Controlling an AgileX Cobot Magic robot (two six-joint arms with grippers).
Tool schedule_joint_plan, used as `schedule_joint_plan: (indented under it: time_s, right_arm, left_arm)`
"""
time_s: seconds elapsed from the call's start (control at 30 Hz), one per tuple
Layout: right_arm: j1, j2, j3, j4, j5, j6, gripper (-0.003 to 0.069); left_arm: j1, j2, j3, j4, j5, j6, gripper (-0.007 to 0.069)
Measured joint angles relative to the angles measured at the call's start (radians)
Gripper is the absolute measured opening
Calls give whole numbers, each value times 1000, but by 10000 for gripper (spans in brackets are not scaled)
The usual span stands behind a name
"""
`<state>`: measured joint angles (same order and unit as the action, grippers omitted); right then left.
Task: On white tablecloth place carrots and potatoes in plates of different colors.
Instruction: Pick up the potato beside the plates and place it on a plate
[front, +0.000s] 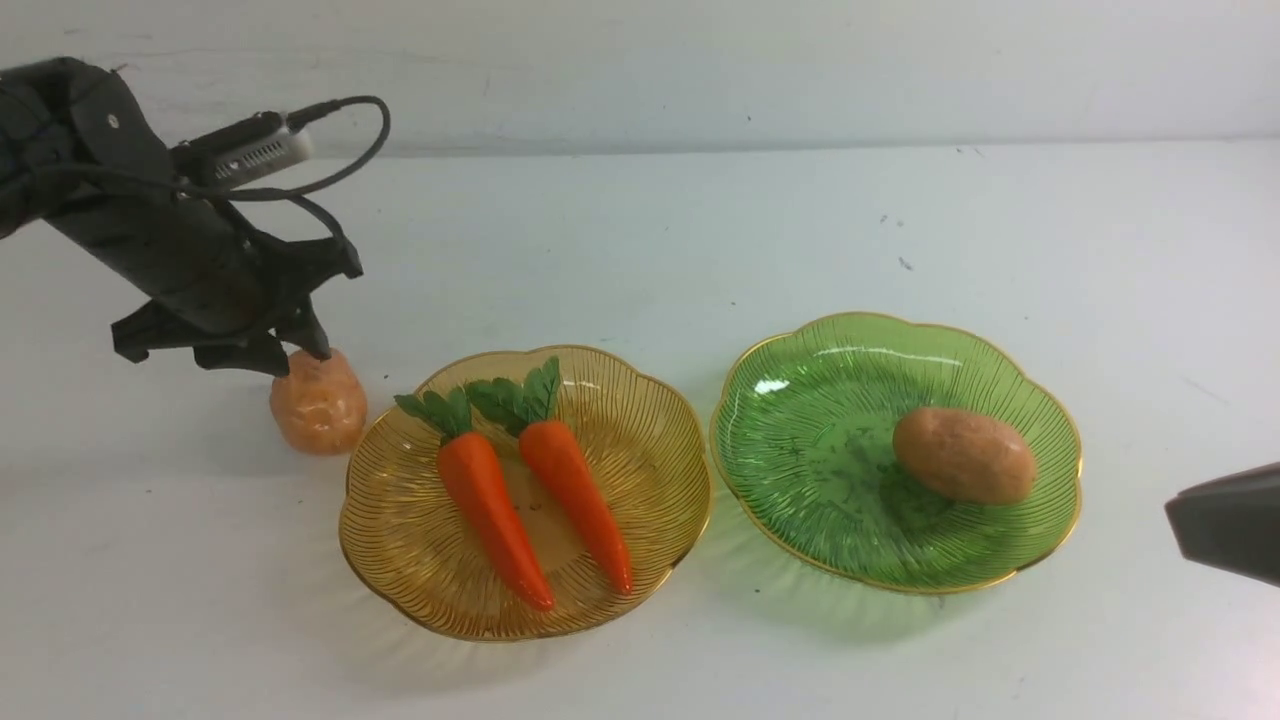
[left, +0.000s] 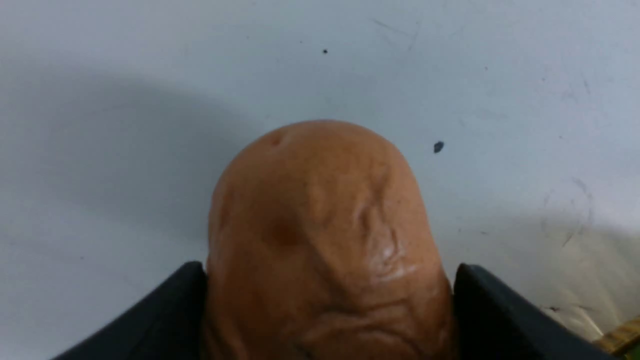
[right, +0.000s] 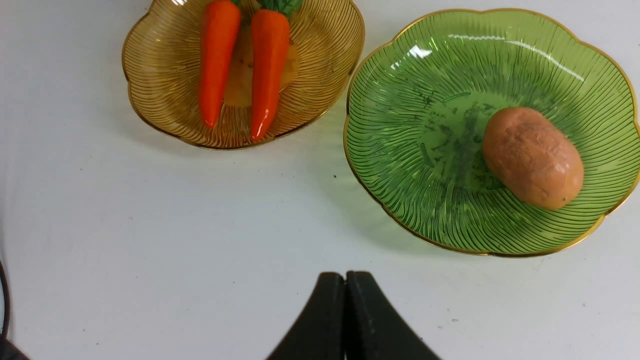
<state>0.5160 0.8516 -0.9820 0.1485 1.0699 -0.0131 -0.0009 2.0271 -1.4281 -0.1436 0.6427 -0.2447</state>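
Observation:
Two orange carrots (front: 530, 490) with green tops lie side by side in the amber-yellow plate (front: 650, 440). One potato (front: 963, 455) rests in the green plate (front: 800, 400). A second potato (front: 318, 402) stands on the white tablecloth (front: 640, 250) just left of the yellow plate. My left gripper (front: 285, 355) hovers over its top, open. In the left wrist view this potato (left: 320, 225) fills the space between the spread fingers (left: 500, 320). My right gripper (right: 345, 280) is shut and empty, well above the cloth near the green plate (right: 400, 150).
The right arm's tip (front: 1225, 525) enters at the right edge of the front view. Bare cloth lies behind both plates and along the front edge. A grey wall (front: 700, 70) closes the far side.

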Motion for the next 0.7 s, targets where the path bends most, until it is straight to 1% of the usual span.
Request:
schedule_joint_plan:
  time_s: [0.07,0.17,0.23,0.37,0.53,0.63,0.7]
  right_arm:
    - [0,0,0,0,0,0,-15]
    - [0,0,0,1,0,0,-15]
    - [0,0,0,1,0,0,-15]
    - [0,0,0,1,0,0,-15]
    - [0,0,0,1,0,0,-15]
    - [0,0,0,1,0,0,-15]
    - [0,0,0,1,0,0,-15]
  left_arm:
    - [0,0,-2,0,0,0,510]
    - [-1,0,-3,0,5,0,418]
    - [-1,-9,-5,0,32,11,386]
    - [-1,-45,-23,1,91,31,380]
    - [-11,-134,-106,-17,162,55,378]
    - [-46,-185,-174,-54,237,87,378]
    - [-105,-201,-227,-92,297,116,378]
